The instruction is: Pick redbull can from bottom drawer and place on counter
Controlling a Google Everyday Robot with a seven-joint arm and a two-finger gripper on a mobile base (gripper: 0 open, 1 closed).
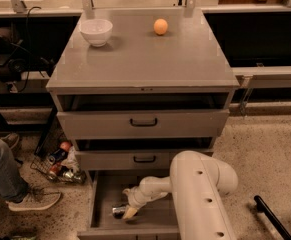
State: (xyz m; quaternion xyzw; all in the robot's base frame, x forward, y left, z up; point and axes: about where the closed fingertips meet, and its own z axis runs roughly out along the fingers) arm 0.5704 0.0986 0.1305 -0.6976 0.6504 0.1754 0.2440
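Observation:
The redbull can [117, 212] lies on its side on the floor of the open bottom drawer [105, 196], near its front left. My gripper [128, 202] reaches down into the drawer on a white arm, just right of the can. Its jaws stand open, with the lower fingertip [130, 213] right against the can's right end. It holds nothing. The grey counter [145, 59] tops the cabinet above the two shut drawers with black handles.
A white bowl [96, 31] and an orange ball [160, 26] sit on the counter's back part. A wire basket of cans and bottles [60, 164] stands on the floor left of the cabinet. A person's leg and shoe [15, 189] are at the lower left.

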